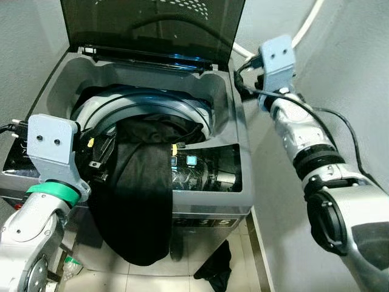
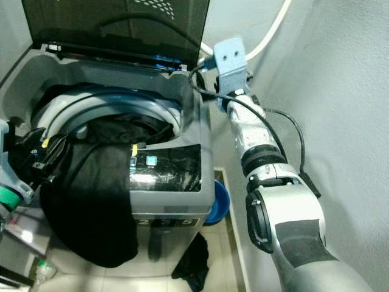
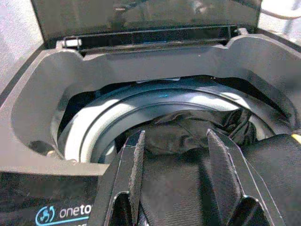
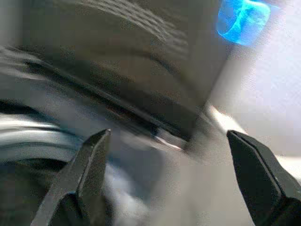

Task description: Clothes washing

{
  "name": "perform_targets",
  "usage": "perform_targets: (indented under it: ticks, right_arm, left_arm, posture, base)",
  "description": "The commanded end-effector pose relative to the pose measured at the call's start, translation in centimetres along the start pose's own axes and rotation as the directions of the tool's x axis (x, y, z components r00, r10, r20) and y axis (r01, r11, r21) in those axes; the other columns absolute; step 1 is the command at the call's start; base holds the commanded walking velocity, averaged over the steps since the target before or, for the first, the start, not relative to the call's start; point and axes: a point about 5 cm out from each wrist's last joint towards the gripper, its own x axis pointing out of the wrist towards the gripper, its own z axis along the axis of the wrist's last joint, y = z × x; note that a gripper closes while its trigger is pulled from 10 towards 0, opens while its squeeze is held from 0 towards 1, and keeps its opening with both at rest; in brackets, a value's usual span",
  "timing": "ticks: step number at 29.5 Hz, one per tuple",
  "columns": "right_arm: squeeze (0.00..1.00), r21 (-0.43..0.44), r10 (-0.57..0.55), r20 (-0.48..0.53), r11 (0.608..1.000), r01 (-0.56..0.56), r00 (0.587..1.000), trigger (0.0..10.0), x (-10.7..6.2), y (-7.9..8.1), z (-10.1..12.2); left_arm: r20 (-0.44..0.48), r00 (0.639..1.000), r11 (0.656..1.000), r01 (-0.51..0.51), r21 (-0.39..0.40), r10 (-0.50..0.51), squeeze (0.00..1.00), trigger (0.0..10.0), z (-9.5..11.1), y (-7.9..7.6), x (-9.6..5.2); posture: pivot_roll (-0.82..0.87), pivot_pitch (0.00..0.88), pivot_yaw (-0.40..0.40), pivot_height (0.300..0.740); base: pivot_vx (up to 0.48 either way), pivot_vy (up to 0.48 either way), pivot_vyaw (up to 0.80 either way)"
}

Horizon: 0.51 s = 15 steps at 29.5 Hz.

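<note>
Two open claws, left claw (image 3: 173, 155) over black garment (image 1: 137, 201), washer (image 1: 225, 109) lid up.

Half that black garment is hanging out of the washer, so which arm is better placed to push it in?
Probably the left: the left gripper is open right over the black garment at the drum. The right gripper is up by the lid hinge.

The washing machine (image 1: 206, 201) stands before the robot, lid (image 1: 152, 24) raised at its back. A garment (image 1: 137, 201) lies in the drum (image 1: 146, 106) and hangs over the front rim. On the floor below lies perhaps another cloth (image 1: 216, 267).
</note>
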Motion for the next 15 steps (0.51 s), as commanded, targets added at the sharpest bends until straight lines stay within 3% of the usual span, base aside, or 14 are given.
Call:
perform_targets:
  ticks: [1, 4, 6, 7, 8, 9, 10, 12, 14, 15]
  right_arm:
    - [0.0, 0.037, 0.314, 0.027, 0.948, -0.315, 0.949, 10.0, -0.8, 2.6, -0.6]
    - [0.0, 0.047, 0.395, 0.03, 0.917, -0.396, 0.918, 10.0, -1.2, 3.3, -0.8]
    - [0.0, 0.116, 0.648, 0.034, 0.754, -0.647, 0.761, 10.0, -4.3, 6.4, -1.5]
    - [0.0, 0.116, 0.648, 0.034, 0.754, -0.647, 0.761, 10.0, -4.3, 6.4, -1.5]
    - [0.0, 0.138, 0.737, 0.032, 0.666, -0.733, 0.676, 10.0, -5.8, 7.8, -1.8]
    - [0.0, 0.138, 0.737, 0.032, 0.666, -0.733, 0.676, 10.0, -5.8, 7.8, -1.8]
    - [0.0, 0.158, 0.814, 0.014, 0.571, -0.805, 0.58, 10.0, -7.4, 9.2, -2.1]
    - [0.0, 0.174, 0.883, -0.019, 0.464, -0.868, 0.468, 10.0, -9.2, 11.2, -2.9]
    - [0.0, 0.174, 0.883, -0.019, 0.464, -0.868, 0.468, 10.0, -9.2, 11.2, -2.9]
    - [0.0, 0.168, 0.896, -0.029, 0.441, -0.881, 0.443, 10.0, -9.5, 12.0, -3.4]
  left_arm:
    - [-0.001, 0.999, 0.999, 0.033, 0.002, -0.033, 0.0, 10.0, -0.1, -0.3, -0.1]
    - [-0.003, 0.999, 0.999, 0.037, 0.004, -0.037, 0.0, 10.0, -0.1, -0.3, -0.1]
    - [-0.012, 1.0, 1.0, 0.025, 0.01, -0.024, 0.0, 10.0, -0.2, -0.2, -0.4]
    - [-0.012, 1.0, 1.0, 0.025, 0.01, -0.024, 0.0, 10.0, -0.2, -0.2, -0.4]
    - [-0.016, 1.0, 1.0, 0.018, 0.011, -0.018, 0.0, 10.0, -0.2, -0.1, -0.6]
    - [-0.016, 1.0, 1.0, 0.018, 0.011, -0.018, 0.0, 10.0, -0.2, -0.1, -0.6]
    - [-0.024, 1.0, 1.0, 0.004, 0.013, -0.004, 0.0, 10.0, -0.3, 0.1, -1.0]
    - [-0.041, 0.999, 0.999, -0.032, 0.024, 0.033, 0.0, 10.0, -0.6, 0.6, -1.6]
    - [-0.041, 0.999, 0.999, -0.032, 0.024, 0.033, 0.0, 10.0, -0.6, 0.6, -1.6]
    - [-0.046, 0.998, 0.998, -0.048, 0.029, 0.049, 0.0, 10.0, -0.6, 0.9, -1.8]
  posture:
    - [0.12, 0.05, -0.019, 0.74]
    - [0.12, 0.05, -0.019, 0.74]
    - [0.12, 0.056, -0.027, 0.74]
    - [0.12, 0.056, -0.027, 0.74]
    - [0.12, 0.056, -0.027, 0.74]
    - [0.12, 0.056, -0.027, 0.74]
    - [0.12, 0.063, -0.03, 0.74]
    - [0.12, 0.065, -0.037, 0.74]
    - [0.12, 0.065, -0.037, 0.74]
    - [0.12, 0.065, -0.037, 0.74]
  base:
    - [0.0, 0.0, 0.0]
    - [0.0, 0.0, 0.0]
    - [0.0, 0.0, 0.0]
    - [0.0, 0.0, 0.0]
    - [0.0, 0.0, 0.0]
    - [0.0, 0.0, 0.0]
    - [0.0, 0.0, 0.0]
    - [0.0, 0.0, 0.0]
    - [0.0, 0.0, 0.0]
    - [0.0, 0.0, 0.0]
